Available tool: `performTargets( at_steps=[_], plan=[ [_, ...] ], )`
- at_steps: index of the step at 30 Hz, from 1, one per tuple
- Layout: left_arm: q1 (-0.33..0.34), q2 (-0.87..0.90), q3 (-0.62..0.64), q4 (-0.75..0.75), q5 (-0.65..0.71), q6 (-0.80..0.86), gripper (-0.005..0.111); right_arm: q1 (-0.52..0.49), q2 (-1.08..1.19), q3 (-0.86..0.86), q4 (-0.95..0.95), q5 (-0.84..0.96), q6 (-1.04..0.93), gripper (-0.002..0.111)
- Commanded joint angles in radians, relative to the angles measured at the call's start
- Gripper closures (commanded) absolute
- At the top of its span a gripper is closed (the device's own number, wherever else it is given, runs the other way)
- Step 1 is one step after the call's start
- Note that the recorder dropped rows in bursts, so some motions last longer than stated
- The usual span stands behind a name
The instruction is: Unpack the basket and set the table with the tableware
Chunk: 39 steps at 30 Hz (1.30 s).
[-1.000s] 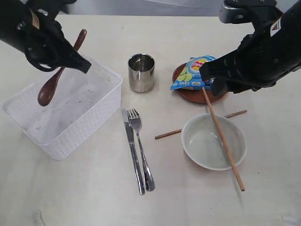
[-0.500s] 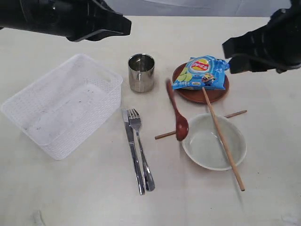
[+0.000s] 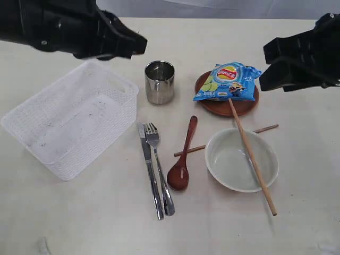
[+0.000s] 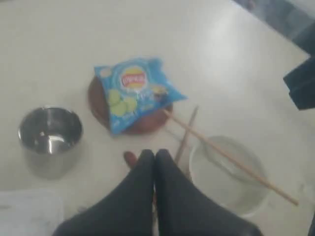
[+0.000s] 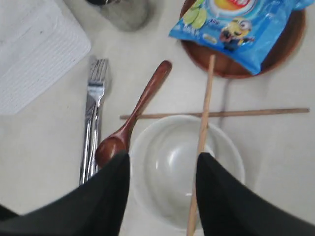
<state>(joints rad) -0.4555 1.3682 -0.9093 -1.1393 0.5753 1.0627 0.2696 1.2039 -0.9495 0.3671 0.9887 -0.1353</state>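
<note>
Basket (image 3: 94, 151) looks empty; unpacking seems done. Left gripper (image 4: 155, 157) together, right gripper (image 5: 162, 161) apart, both empty. Next I'd pair the chopsticks (image 3: 253, 158).

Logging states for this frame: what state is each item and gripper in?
White perforated plastic basket: upright, empty.
Round steel cup: upright.
Brown round plate: holds blue chip bag.
Pale greenish-white bowl: upright, one wooden chopstick across it.
Reddish-brown wooden spoon: flat on table, over other chopstick.
Steel knife and fork: flat, side by side.
Left gripper: shut, empty.
Right gripper: open, empty.
</note>
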Motion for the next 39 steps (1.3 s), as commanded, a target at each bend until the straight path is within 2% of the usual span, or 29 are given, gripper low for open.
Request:
performTargets(
  at_steps=[1, 4, 6, 9, 13, 17, 21, 27, 32, 39],
  plan=[
    [-0.007, -0.029, 0.014, 0.268, -0.017, -0.213, 0.107, 0.126, 0.001, -0.034, 0.005, 0.087, 0.056, 0.066],
    [-0.005, -0.105, 0.062, 0.409, -0.162, -0.347, 0.107, 0.277, 0.001, -0.048, -0.040, 0.122, 0.175, 0.066],
    [0.011, -0.177, 0.101, 0.430, -0.213, -0.378, 0.107, 0.387, 0.008, -0.048, -0.122, 0.103, 0.289, 0.066],
    [0.067, -0.285, 0.177, 0.430, -0.277, -0.408, 0.107, 0.523, 0.067, -0.050, -0.229, 0.058, 0.466, 0.066],
    [0.163, -0.458, 0.288, 0.424, -0.403, -0.519, 0.107, 0.617, 0.221, -0.063, -0.240, -0.018, 0.550, 0.066],
    [0.212, -0.632, 0.366, 0.424, -0.498, -0.550, 0.107, 0.621, 0.384, -0.143, -0.217, -0.039, 0.582, 0.066],
    [0.209, -0.746, 0.400, 0.424, -0.535, -0.549, 0.107, 0.621, 0.484, -0.221, -0.219, -0.039, 0.621, 0.066],
    [0.154, -0.752, 0.436, 0.429, -0.575, -0.556, 0.107, 0.643, 0.561, -0.221, -0.233, -0.035, 0.700, 0.066],
    [0.154, -0.752, 0.436, 0.425, -0.575, -0.556, 0.107, 0.651, 0.608, -0.221, -0.246, -0.074, 0.748, 0.066],
    [0.154, -0.752, 0.436, 0.425, -0.575, -0.562, 0.107, 0.651, 0.627, -0.248, -0.327, -0.006, 0.765, 0.066]
  ],
)
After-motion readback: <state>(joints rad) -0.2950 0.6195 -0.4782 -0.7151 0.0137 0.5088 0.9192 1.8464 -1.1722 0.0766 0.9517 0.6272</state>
